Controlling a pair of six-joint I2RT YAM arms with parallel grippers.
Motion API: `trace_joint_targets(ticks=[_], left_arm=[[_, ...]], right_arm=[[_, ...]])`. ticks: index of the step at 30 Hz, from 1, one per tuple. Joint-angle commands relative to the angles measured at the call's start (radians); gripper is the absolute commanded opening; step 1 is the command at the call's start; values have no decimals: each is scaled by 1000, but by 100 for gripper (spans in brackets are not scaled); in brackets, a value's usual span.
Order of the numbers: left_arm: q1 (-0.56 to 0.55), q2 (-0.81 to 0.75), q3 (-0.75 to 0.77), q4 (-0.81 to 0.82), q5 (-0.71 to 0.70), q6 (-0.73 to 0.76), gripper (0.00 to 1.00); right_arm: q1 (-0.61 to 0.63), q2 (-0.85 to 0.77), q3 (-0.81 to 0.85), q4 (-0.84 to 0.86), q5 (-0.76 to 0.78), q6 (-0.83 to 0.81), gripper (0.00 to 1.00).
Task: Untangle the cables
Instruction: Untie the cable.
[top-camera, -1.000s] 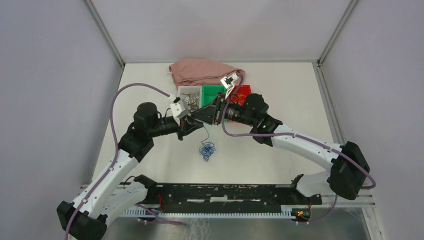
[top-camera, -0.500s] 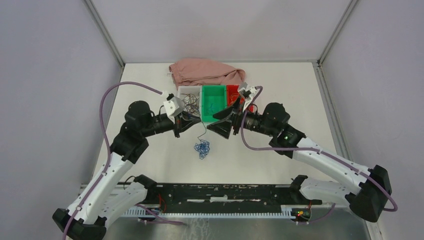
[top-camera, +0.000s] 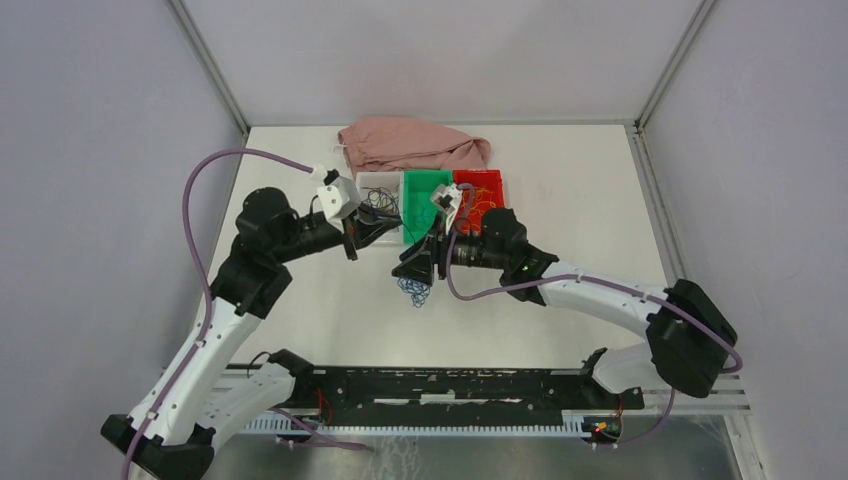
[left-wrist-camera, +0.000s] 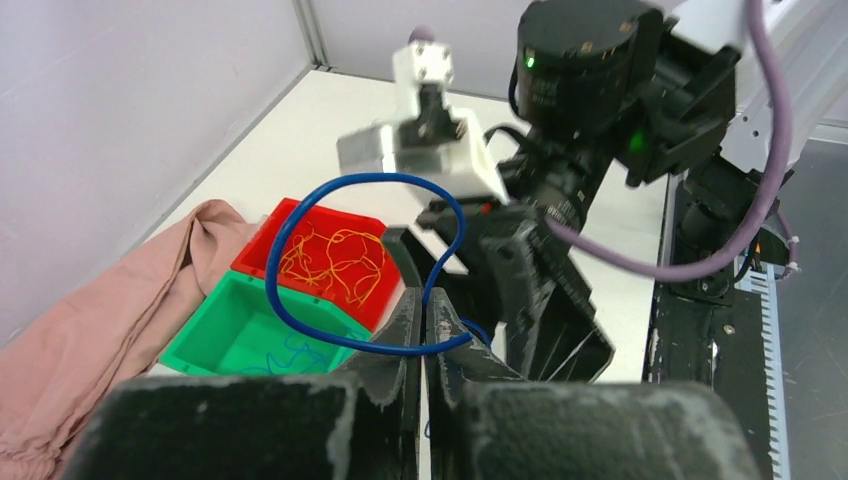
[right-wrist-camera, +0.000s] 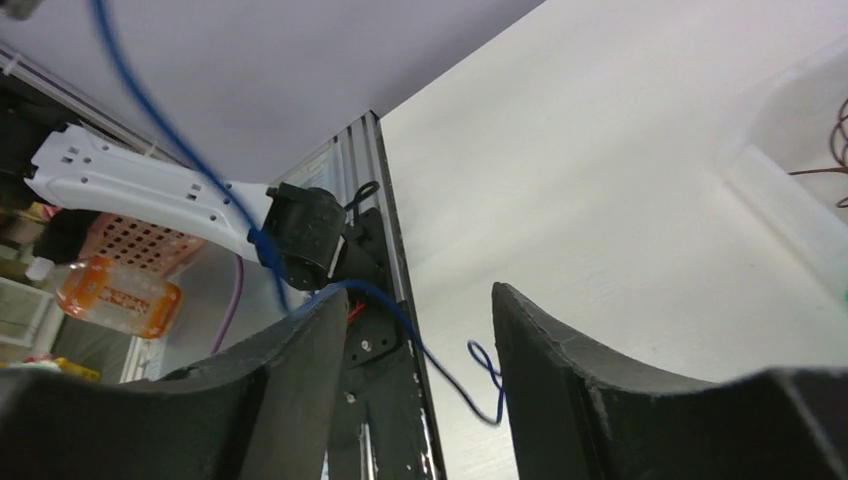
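From above: pinching shut with the left gripper (top-camera: 385, 230), just near of the white tray (top-camera: 375, 177). Hovering the right gripper (top-camera: 412, 270), spread wide, right over the blue cables (top-camera: 412, 291) bunched on the table (top-camera: 580, 200), near of the green tray (top-camera: 420, 185).

Left wrist: clamping a looping blue strand (left-wrist-camera: 370, 180) between closed fingers (left-wrist-camera: 400, 330), with orange cables (left-wrist-camera: 335, 255) lying far-left in the red tray (left-wrist-camera: 300, 213).

Right wrist: straddling that strand with parted fingers.
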Motion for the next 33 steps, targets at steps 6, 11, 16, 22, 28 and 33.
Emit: trace_joint_targets(ticks=[6,11,16,22,28,33], left_arm=[[-4,31,128,44,18,-8,3],[-4,63,217,50,26,-9,3],[-4,88,307,63,30,-13,3],[-5,125,439,70,23,-34,3],[-5,160,547,100,-8,-46,3],[-4,198,635,150,-51,-43,3]], right_arm=[[20,228,7,453,26,250,42],[22,300,-49,545,71,288,36],[22,348,-86,530,119,267,34],[22,426,-125,579,143,276,34],[25,455,-153,578,167,261,38],[35,446,-165,482,205,184,42]])
